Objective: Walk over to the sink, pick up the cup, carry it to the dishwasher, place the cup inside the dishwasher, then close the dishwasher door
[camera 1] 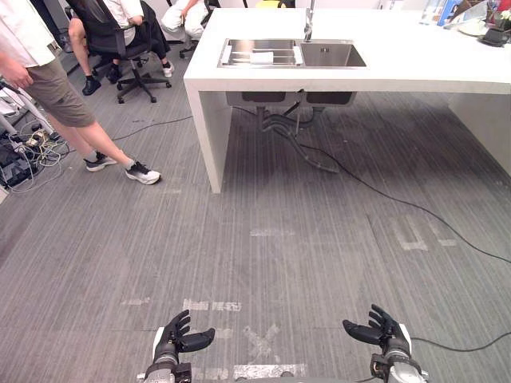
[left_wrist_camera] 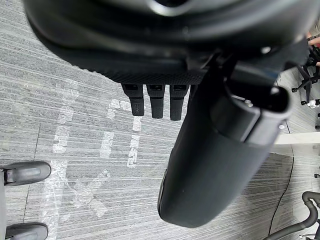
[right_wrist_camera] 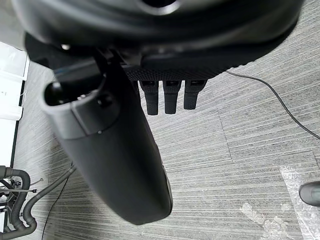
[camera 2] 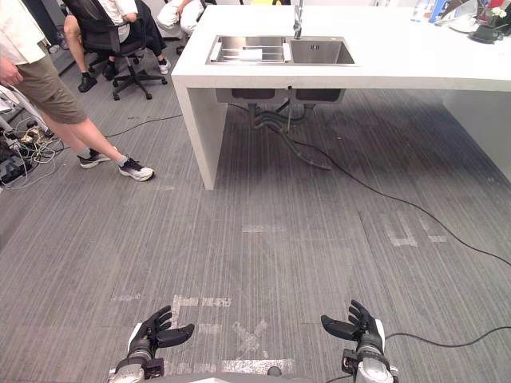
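Sink (camera 1: 331,54) sits in the white desk (camera 1: 431,60) well ahead, with what may be the cup (camera 1: 261,57) lying in its left basin. Left robot hand (camera 1: 174,335) and right robot hand (camera 1: 382,329) hang released and empty over the grey floor (camera 1: 271,239).

Far side: white slab-sided worktop (camera 1: 415,72) with an inset stainless-steel double sink (camera 1: 331,54) and a chrome tap (camera 1: 308,24) behind the divider. Left basin: one white cylindrical cup (camera 1: 261,57). Under the sink: grey waste pipes (camera 1: 289,129). Floor: grey ribbed carpet (camera 1: 319,263) with worn white tape marks (camera 1: 262,341). Left edge: standing person in khaki shorts (camera 1: 54,89); behind them, a seated person on a black office chair (camera 1: 124,44). Near edge: dark left hand (camera 1: 172,337) and dark right hand (camera 1: 385,329), well apart, fingers loosely spread, above the carpet.
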